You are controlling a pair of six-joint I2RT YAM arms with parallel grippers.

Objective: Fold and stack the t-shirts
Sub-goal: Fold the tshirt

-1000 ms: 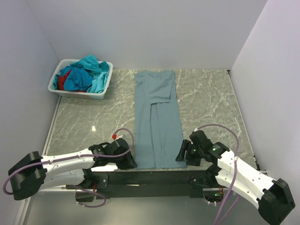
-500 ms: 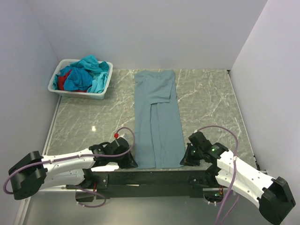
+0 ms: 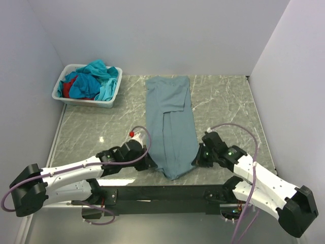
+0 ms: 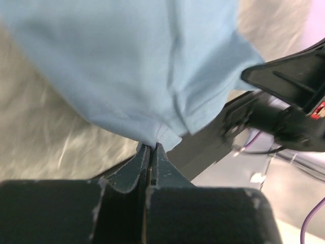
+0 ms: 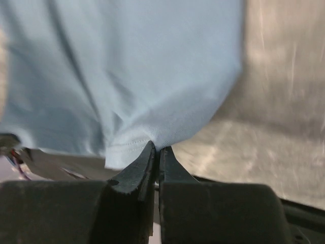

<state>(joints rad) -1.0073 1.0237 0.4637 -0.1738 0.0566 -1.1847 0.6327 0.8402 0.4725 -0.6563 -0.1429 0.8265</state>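
Note:
A grey-blue t-shirt (image 3: 170,119), folded into a long narrow strip, lies down the middle of the marble table. Its near hem is lifted and sags between the two arms. My left gripper (image 3: 151,163) is shut on the hem's left corner, and in the left wrist view the cloth (image 4: 147,66) is pinched at the gripper's (image 4: 152,146) tips. My right gripper (image 3: 197,160) is shut on the right corner. The right wrist view shows the stitched hem (image 5: 132,76) pinched in the tips of that gripper (image 5: 156,148). Teal, blue and red t-shirts (image 3: 91,80) are heaped in the basket.
A white plastic basket (image 3: 65,98) stands at the table's back left corner. White walls close in the left, back and right sides. A dark rail (image 3: 162,193) runs along the near edge between the arm bases.
Both grippers closed on the near corners of the grey-blue t-shirt. They then lifted the hem and drew it away from the near edge, so the hem now hangs in a curve.

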